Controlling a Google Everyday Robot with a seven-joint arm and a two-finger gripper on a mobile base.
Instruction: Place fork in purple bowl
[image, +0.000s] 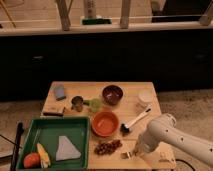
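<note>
- currently the gripper (136, 149) is low at the counter's (131, 86) front edge, right of centre, on the end of the white arm (172, 138) that comes in from the lower right
- the gripper is closed, but cannot tell whether it is closed on anything; the arm's body hides its tip
- fork (127, 154) shows as a small silvery bit lying on the counter by the front edge, just left of the gripper; contact between them unclear
- purple bowl (112, 93) sits at the back centre of the counter, upright, well apart from the fork
- orange bowl (105, 123) stands between the purple bowl and the fork, nearer the front
- white-handled brush (135, 121) lies diagonally just right of the orange bowl, black head toward the front
- brown cluster of small round pieces (107, 147) sits just left of the fork
- small green cup (95, 104) and a metal cup (77, 103) stand side by side left of the purple bowl
- green tray (55, 120) at front left holds a grey cloth (65, 148), an orange fruit (31, 160) and a yellow item (43, 155)
</note>
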